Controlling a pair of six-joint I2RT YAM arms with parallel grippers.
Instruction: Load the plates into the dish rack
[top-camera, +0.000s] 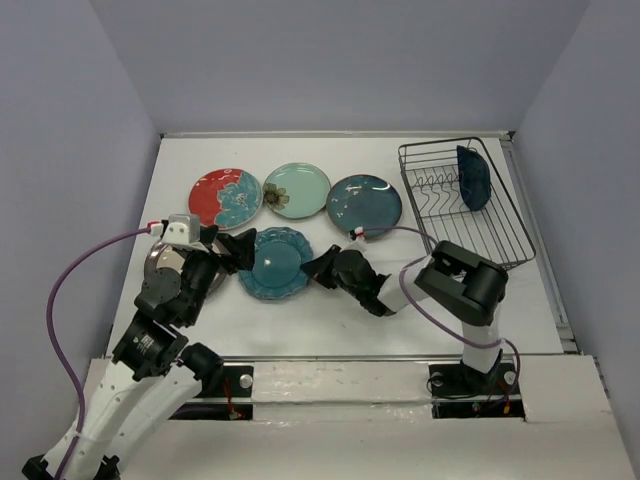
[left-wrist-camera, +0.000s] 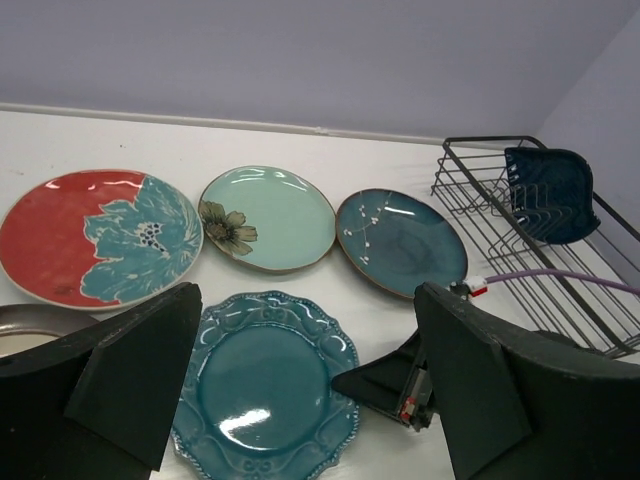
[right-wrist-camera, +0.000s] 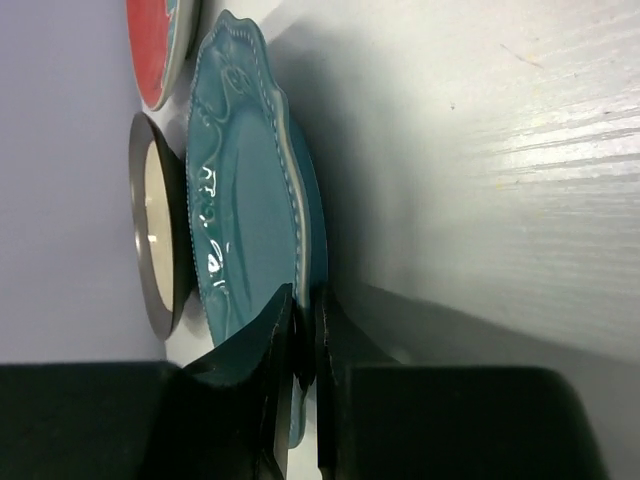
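Your right claw (right-wrist-camera: 300, 325) was closed on the rim of the scalloped plate (top-camera: 272, 262), one finger above and one below. It gripped the edge that faced your right arm. From the wrist view you could see the rim pinched between the fingers, but you could not tell whether that edge had left the surface (top-camera: 285, 325).

Your left claw (top-camera: 236, 252) stood wide open high above the table, holding nothing. The grey-brown plate (right-wrist-camera: 152, 235) lay partly hidden under that arm.

What mattered for the coming move was where the rack (top-camera: 505, 225) lay from the plate. It sat off to the right and further back, well apart, on the right arm's side, so that arm was much the nearer. The navy plate (top-camera: 474, 177) stood upright at the rack's far end, and the tines on the near side of it looked free.

The scalloped plate lay flat, so I judged you would need to lift it, carry it rightward and turn it on edge, face parallel to the navy one. A pinch on a glazed rim could slip during that turn.

The red plate (top-camera: 226, 197), mint plate (top-camera: 297, 190) and dark teal plate (top-camera: 364, 201) lay in a row behind.
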